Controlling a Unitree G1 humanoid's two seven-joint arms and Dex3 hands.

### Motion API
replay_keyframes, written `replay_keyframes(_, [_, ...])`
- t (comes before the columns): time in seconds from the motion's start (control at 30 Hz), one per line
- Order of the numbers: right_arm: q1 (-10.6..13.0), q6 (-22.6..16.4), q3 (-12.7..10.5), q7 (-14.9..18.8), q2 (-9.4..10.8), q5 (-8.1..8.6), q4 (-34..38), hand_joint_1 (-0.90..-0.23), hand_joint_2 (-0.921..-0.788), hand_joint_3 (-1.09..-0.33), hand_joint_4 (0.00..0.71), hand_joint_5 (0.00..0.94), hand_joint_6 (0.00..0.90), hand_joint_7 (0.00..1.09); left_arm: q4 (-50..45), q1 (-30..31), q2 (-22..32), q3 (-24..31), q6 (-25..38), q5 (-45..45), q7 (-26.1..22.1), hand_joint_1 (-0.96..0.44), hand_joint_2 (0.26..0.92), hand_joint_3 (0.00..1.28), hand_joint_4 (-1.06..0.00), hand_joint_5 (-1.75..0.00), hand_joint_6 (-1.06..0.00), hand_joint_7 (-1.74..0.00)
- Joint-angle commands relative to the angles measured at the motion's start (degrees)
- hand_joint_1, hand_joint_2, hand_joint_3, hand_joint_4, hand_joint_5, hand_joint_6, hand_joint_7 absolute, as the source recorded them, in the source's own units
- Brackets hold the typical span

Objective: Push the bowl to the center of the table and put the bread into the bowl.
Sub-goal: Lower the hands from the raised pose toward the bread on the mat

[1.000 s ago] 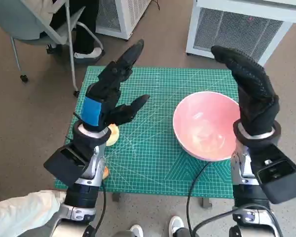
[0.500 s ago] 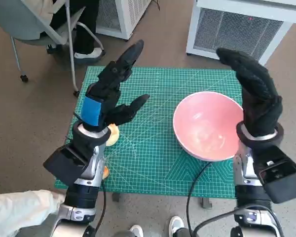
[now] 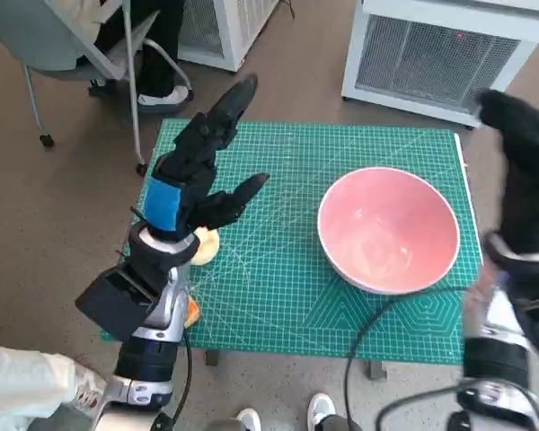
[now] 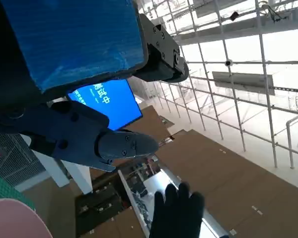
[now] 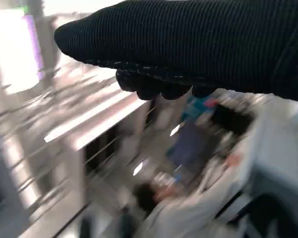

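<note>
The pink bowl (image 3: 388, 229) stands upright and empty on the right half of the green cutting mat (image 3: 278, 269); a sliver of its rim (image 4: 10, 218) shows in the left wrist view. The bread (image 3: 205, 245), a pale yellow piece, lies near the mat's left edge, mostly hidden behind my left wrist. My left hand (image 3: 198, 166) is raised above the mat's left part, fingers spread, holding nothing. My right hand (image 3: 530, 171), blurred, is up beyond the table's right edge, apart from the bowl and holding nothing; it also appears as my right hand (image 4: 178, 210) in the left wrist view.
An orange thing (image 3: 191, 313) peeks out under my left forearm at the mat's near left corner. A black cable (image 3: 368, 323) runs off the front edge. White slatted units (image 3: 431, 54) stand behind the table. A chair and a person's legs (image 3: 153, 54) are at the far left.
My right hand has swung out to the right, from beside the bowl's right rim to past the table's edge. The view shifted slightly. My left hand and the bread stayed put.
</note>
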Motion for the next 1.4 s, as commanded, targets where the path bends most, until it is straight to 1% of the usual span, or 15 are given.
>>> replay_keyframes(0.03, [0.74,0.26,-2.44,-4.32,-1.38,-1.86,8.36,-0.584,-0.921,-0.809,0.269,0.002,0.037,0.46,0.01,0.5,0.09,0.2,-0.3,0.08,0.41,-0.38,0.921,0.33,-0.28,0.0,-0.43,-0.02])
replay_keyframes(0.2, [-0.14,1.52,-2.98,-7.62,-2.52,-3.46,16.2,-0.586,-0.921,-0.816,0.262,0.001,0.041,0.45,0.13,0.42,0.07,0.29,-0.22,0.23,0.62,-0.38,0.921,0.33,-0.28,0.0,-0.43,-0.03])
replay_keyframes(0.27, [-0.59,2.52,-2.92,-8.67,-2.82,-4.09,19.52,-0.572,-0.921,-0.824,0.251,0.0,0.041,0.44,0.19,0.36,0.06,0.34,-0.22,0.38,0.78,-0.38,0.921,0.33,-0.28,0.0,-0.43,-0.03])
replay_keyframes(0.3, [-0.81,2.9,-2.83,-9.12,-2.95,-4.37,20.85,-0.558,-0.921,-0.839,0.246,0.0,0.047,0.42,0.2,0.33,0.06,0.36,-0.22,0.44,0.85,-0.39,0.921,0.33,-0.28,0.0,-0.43,-0.03])
replay_keyframes(0.37, [-1.17,4.21,-2.48,-10.27,-3.17,-5.08,23.48,-0.541,-0.921,-0.861,0.237,0.0,0.05,0.39,0.17,0.31,0.05,0.37,-0.18,0.53,0.98,-0.39,0.921,0.33,-0.28,0.0,-0.43,-0.03])
replay_keyframes(0.43, [-1.66,6.61,-2.2,-11.38,-3.12,-5.57,26.06,-0.523,-0.921,-0.887,0.225,0.0,0.047,0.36,0.13,0.32,0.08,0.37,-0.14,0.53,1.05,-0.4,0.921,0.33,-0.28,0.0,-0.43,-0.03])
replay_keyframes(0.5, [-2.15,8.94,-2.2,-11.87,-2.79,-5.67,27.89,-0.506,-0.921,-0.901,0.219,0.0,0.046,0.35,0.15,0.35,0.1,0.36,-0.12,0.44,1.04,-0.41,0.921,0.33,-0.28,0.0,-0.43,-0.03])
replay_keyframes(0.57, [-2.46,10.99,-2.0,-12.25,-2.37,-5.9,29.06,-0.493,-0.921,-0.909,0.216,0.001,0.046,0.34,-0.01,0.45,0.17,0.38,-0.06,0.35,1.02,-0.41,0.921,0.34,-0.28,0.0,-0.43,-0.03])
replay_keyframes(0.73, [-3.15,17.34,-2.16,-12.14,-0.78,-5.22,31.31,-0.462,-0.921,-0.912,0.214,0.001,0.055,0.32,-0.41,0.77,0.38,0.45,0.06,0.57,1.14,-0.42,0.921,0.35,-0.28,0.0,-0.43,-0.03])
replay_keyframes(0.87, [-3.66,21.31,-2.5,-11.98,0.63,-4.81,32.44,-0.453,-0.921,-0.9,0.201,0.003,0.105,0.25,-0.63,0.96,0.65,0.62,0.29,0.51,1.16,-0.42,0.921,0.36,-0.28,0.0,-0.43,-0.03])
replay_keyframes(0.93, [-3.92,22.85,-2.36,-12.27,1.25,-5.1,32.85,-0.458,-0.921,-0.899,0.199,0.004,0.112,0.23,-0.87,1.16,0.85,0.74,0.41,0.41,1.12,-0.42,0.921,0.36,-0.28,0.0,-0.43,-0.03])
replay_keyframes(1.03, [-4.33,24.6,-2.16,-12.89,2.13,-5.52,33.17,-0.466,-0.921,-0.904,0.201,0.006,0.119,0.21,-1.2,1.44,1.08,0.87,0.48,0.54,1.22,-0.43,0.921,0.37,-0.28,0.0,-0.44,-0.03])
replay_keyframes(1.2, [-5.65,26.9,-3.35,-11.81,4.48,-4.1,33.47,-0.476,-0.921,-0.909,0.205,0.007,0.134,0.2,-1.92,1.96,1.51,1.12,0.67,0.85,1.53,-0.44,0.921,0.38,-0.28,0.0,-0.44,-0.03])
replay_keyframes(1.3, [-6.27,27.56,-3.92,-10.9,5.51,-3.61,33.51,-0.489,-0.921,-0.895,0.21,0.007,0.147,0.2,-2.11,2.15,1.72,1.2,0.77,1.03,1.8,-0.45,0.921,0.39,-0.28,0.0,-0.44,-0.03])
replay_keyframes(1.4, [-7.15,27.8,-3.81,-10.57,6.7,-4.1,33.56,-0.507,-0.921,-0.881,0.215,0.008,0.159,0.2,-2.4,2.46,1.99,1.3,0.82,1.32,2.22,-0.45,0.921,0.4,-0.29,0.0,-0.44,-0.03])
